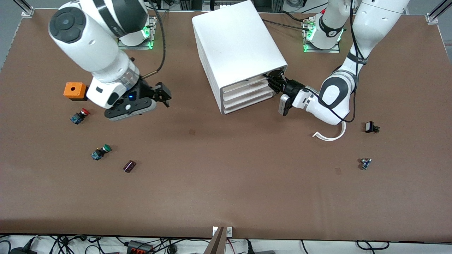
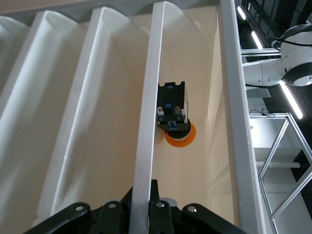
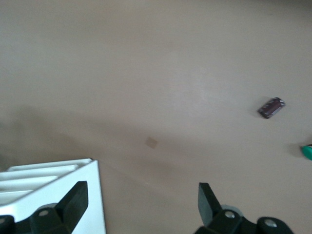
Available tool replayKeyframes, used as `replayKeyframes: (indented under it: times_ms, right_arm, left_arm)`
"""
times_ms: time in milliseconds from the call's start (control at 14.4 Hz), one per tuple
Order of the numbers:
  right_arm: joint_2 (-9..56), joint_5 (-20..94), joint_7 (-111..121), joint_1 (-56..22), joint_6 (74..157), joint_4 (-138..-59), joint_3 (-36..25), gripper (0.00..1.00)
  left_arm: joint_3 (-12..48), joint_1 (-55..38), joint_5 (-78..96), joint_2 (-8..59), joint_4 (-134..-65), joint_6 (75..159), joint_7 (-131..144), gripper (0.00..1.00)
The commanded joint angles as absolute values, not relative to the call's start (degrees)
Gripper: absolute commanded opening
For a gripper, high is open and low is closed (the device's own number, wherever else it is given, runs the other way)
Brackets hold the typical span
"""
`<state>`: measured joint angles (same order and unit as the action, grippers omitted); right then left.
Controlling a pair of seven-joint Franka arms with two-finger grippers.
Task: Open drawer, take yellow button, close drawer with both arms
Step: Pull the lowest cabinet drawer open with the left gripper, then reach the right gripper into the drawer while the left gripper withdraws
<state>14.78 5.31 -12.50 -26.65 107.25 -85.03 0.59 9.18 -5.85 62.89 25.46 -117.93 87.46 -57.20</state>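
The left gripper [image 1: 273, 80], centre-right in the front view, pinches the closed drawer [image 2: 146, 126] front; the button [image 2: 176, 127] waits inside. The right gripper [image 1: 163, 94] is moving, wide open.

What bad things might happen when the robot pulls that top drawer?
The left gripper is shut on just the thin front lip of the drawer, so it might slip off. The cabinet stands loose on the table and could slide along instead of opening. The button lies loose inside and may roll when the drawer jerks. The right gripper moves, open, above the table.
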Motion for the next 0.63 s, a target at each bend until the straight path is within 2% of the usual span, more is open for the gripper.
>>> replayKeyframes:
  times_ms: [0,209,487,557]
  right_arm:
    - [18.97,5.71,-16.87,-29.79,106.70,-78.76,0.09,1.00]
    - [21.53,5.80,-17.14,-31.72,107.92,-75.59,0.17,1.00]
    - [23.81,5.80,-17.23,-34.80,111.87,-74.27,0.09,1.00]
    - [24.25,5.80,-17.23,-35.59,113.54,-74.18,0.09,1.00]
  left_arm:
    - [8.79,-3.61,57.68,30.92,-107.79,88.42,-58.10,0.03]
    - [8.88,-1.41,51.34,35.84,-97.85,87.89,-57.92,0.03]
    - [8.79,-0.18,50.98,38.58,-93.43,87.98,-57.92,0.04]
    - [8.79,-0.09,50.89,38.58,-93.34,87.89,-57.92,0.11]
